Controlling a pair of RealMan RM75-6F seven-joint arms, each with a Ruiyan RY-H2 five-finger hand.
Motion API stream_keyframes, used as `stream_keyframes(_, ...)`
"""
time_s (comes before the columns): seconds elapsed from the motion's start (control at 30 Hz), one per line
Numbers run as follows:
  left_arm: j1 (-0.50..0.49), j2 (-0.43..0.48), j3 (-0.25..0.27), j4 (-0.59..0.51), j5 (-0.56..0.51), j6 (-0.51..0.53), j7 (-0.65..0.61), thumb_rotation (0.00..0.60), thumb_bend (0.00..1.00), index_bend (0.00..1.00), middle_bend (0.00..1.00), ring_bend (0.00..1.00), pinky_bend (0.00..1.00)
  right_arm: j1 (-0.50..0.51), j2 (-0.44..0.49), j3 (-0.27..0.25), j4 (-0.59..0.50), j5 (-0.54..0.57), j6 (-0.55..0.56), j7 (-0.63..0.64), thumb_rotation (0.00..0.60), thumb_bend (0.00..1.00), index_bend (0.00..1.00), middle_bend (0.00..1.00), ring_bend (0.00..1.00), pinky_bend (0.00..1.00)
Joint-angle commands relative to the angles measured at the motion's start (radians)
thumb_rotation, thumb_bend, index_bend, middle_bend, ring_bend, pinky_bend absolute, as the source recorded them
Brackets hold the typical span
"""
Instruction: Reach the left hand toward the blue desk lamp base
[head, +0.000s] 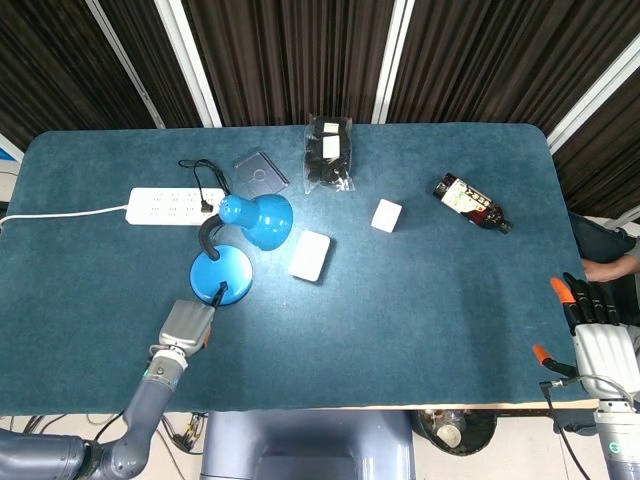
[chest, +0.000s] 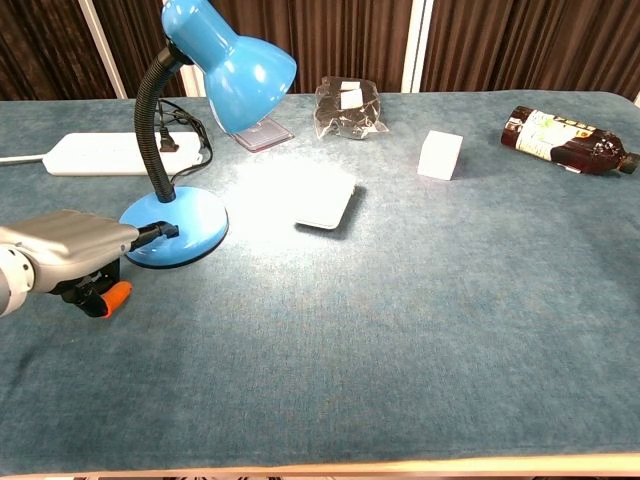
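The blue desk lamp stands at the table's left, its round base under a black gooseneck and a blue shade. The lamp is lit, and a bright patch lies on the cloth below the shade. My left hand lies low at the base's near-left side, holding nothing. One dark fingertip touches the base's near edge, and the orange-tipped thumb hangs below. My right hand rests at the table's far right edge with fingers apart and nothing in it.
A white power strip and a black cable lie behind the lamp. A white flat box sits right of the base. Further off are a small cube, a black bagged item and a lying bottle.
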Motion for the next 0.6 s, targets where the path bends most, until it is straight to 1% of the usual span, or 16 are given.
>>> stream_keyframes(0.03,0.0,-0.002,0.01,0.001,0.004,0.003,0.002,0.6,0.61,0.0,0.9,0.88,0.87,0.0,0.0,0.0,0.0,0.0,0.0,0.001,0.6,0.25,0.0,0.0,0.0,0.0)
stream_keyframes(0.13,0.001,-0.005,0.015,0.003,0.005,0.007,-0.002,0.6,0.61,0.0,0.9,0.88,0.87,0.0,0.0,0.0,0.0,-0.001,0.001,0.001,0.6,0.25,0.0,0.0,0.0,0.0)
stream_keyframes(0.2,0.001,-0.006,0.016,0.007,0.024,0.014,-0.009,0.6,0.61,0.0,0.9,0.88,0.87,0.0,0.0,0.0,0.001,-0.002,0.002,0.001,0.6,0.25,0.0,0.0,0.0,0.0)
stream_keyframes(0.27,0.006,-0.004,0.012,0.008,0.063,0.028,-0.034,0.6,0.6,0.0,0.89,0.87,0.87,0.0,0.0,0.0,0.001,-0.003,0.002,0.003,0.6,0.25,0.0,0.0,0.0,0.0)
stream_keyframes(0.37,0.018,0.004,-0.005,0.006,0.153,0.063,-0.098,0.6,0.53,0.0,0.83,0.81,0.83,0.0,0.0,0.0,0.002,-0.004,0.003,0.004,0.6,0.25,0.0,0.0,0.0,0.0)
stream_keyframes(0.43,0.026,0.02,-0.014,-0.001,0.227,0.088,-0.144,0.6,0.46,0.0,0.72,0.72,0.76,0.0,0.0,0.0,0.002,-0.004,0.004,0.005,0.6,0.25,0.0,0.0,0.0,0.0)
stream_keyframes(0.5,0.037,0.046,-0.017,-0.012,0.303,0.118,-0.188,0.6,0.39,0.0,0.51,0.56,0.63,-0.001,0.001,0.0,0.002,-0.004,0.005,0.006,0.6,0.25,0.0,0.0,0.0,0.0)
stream_keyframes(0.57,0.056,0.091,-0.006,-0.03,0.384,0.156,-0.223,0.6,0.31,0.0,0.21,0.31,0.43,-0.001,0.001,0.001,0.003,-0.004,0.006,0.005,0.6,0.25,0.0,0.0,0.0,0.0)
stream_keyframes(0.6,0.064,0.108,0.001,-0.037,0.405,0.167,-0.231,0.6,0.28,0.0,0.1,0.19,0.34,-0.001,0.001,0.001,0.003,-0.004,0.006,0.005,0.6,0.25,0.0,0.0,0.0,0.0)
